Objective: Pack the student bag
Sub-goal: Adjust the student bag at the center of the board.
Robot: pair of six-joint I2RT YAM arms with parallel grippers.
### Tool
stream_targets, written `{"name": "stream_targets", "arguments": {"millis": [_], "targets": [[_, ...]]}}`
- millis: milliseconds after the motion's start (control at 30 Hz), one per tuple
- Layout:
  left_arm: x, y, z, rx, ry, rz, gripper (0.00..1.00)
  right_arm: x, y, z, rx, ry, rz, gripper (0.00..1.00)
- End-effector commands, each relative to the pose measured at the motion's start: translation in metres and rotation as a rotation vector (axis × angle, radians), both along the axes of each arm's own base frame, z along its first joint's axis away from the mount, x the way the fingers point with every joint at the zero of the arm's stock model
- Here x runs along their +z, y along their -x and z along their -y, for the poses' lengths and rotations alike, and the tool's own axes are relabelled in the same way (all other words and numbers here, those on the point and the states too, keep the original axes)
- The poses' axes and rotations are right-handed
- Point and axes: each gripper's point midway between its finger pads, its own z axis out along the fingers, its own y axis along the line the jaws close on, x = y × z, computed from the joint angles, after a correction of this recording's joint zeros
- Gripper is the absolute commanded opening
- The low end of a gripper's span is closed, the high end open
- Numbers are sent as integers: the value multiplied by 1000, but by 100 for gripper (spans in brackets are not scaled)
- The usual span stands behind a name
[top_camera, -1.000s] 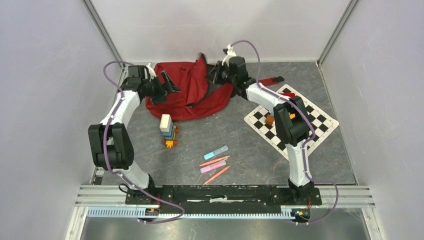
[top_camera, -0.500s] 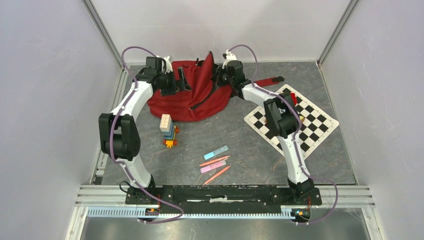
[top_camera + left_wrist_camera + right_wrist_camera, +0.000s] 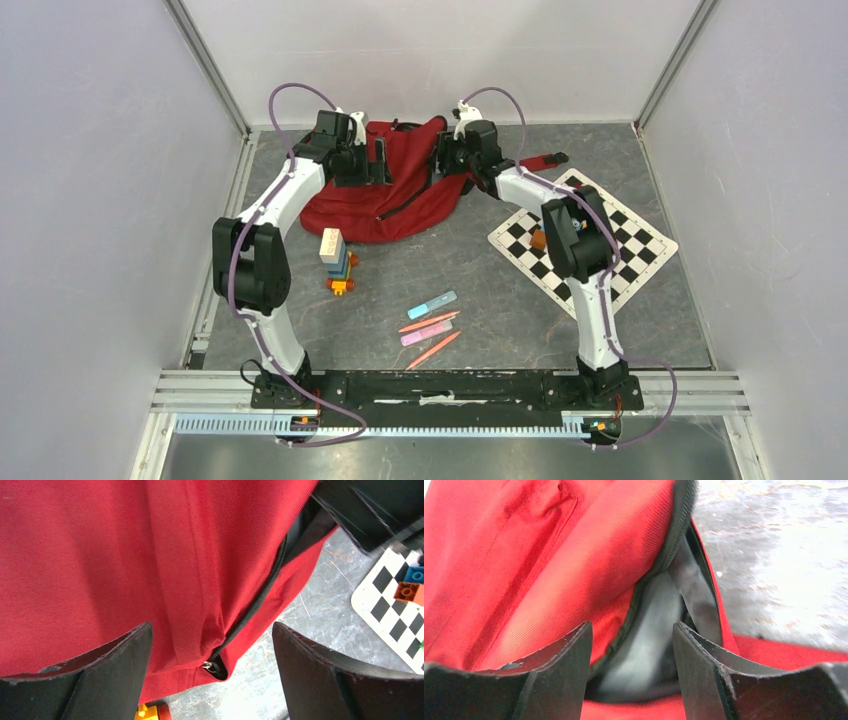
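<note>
**Bag:** one bag (image 3: 385,205), dark red. Lies slumped at the far middle of the table (image 3: 500,330), close to the back wall. Mouth open on the right side, with grey lining (image 3: 649,630) showing inside. One black zip (image 3: 260,595) down the front, its metal pull (image 3: 212,666) at the lower end.

**Pincers:** two, one on each side of the bag.
- Left pincer (image 3: 211,630): over the bag's left part, with red cloth filling the view beneath. Jaws spread wide, gripping nothing. Contact with the cloth: cannot tell.
- Right pincer (image 3: 631,626): at the bag's upper right edge, right at the open mouth. Jaws parted. The zip-edged rim runs through the gap between the fingers (image 3: 559,675), unclamped. Grips nothing.

**Nearer the arm bases:**
- One tower of blocks (image 3: 337,262), just in front of the bag and apart from it.
- Four writing sticks lying close together at mid-table: one blue marker (image 3: 432,304), one pink marker (image 3: 426,334) and two orange pencils (image 3: 433,350).

**To the right of the bag:**
- One chequered mat (image 3: 640,245), partly under the right arm.
- Two loose blocks on the mat, seen from the left wrist: one orange block (image 3: 407,591) and one blue block (image 3: 415,574).
- One red strap (image 3: 535,163) with a black end, flat on the table between the right pincer and the mat's far corner.
</note>
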Motion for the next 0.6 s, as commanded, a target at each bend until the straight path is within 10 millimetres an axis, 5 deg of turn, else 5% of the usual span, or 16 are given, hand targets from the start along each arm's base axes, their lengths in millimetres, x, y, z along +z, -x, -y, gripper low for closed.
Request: {"name": "stream_targets", "arguments": {"millis": [0,167,400,567], "targets": [[19,-18,-16,62,-70,79,93,64,26,19,25,18,105,66],[6,-12,-17,76,-68,34,87,70,76,8,89,-5,96,67],[1,-12,-6,76,-4,3,70,63,134,-68,275,-85,27,66],[-7,-12,-5,70,-7,-17,56,46,155,-107,365,-146,-60,60]]}}
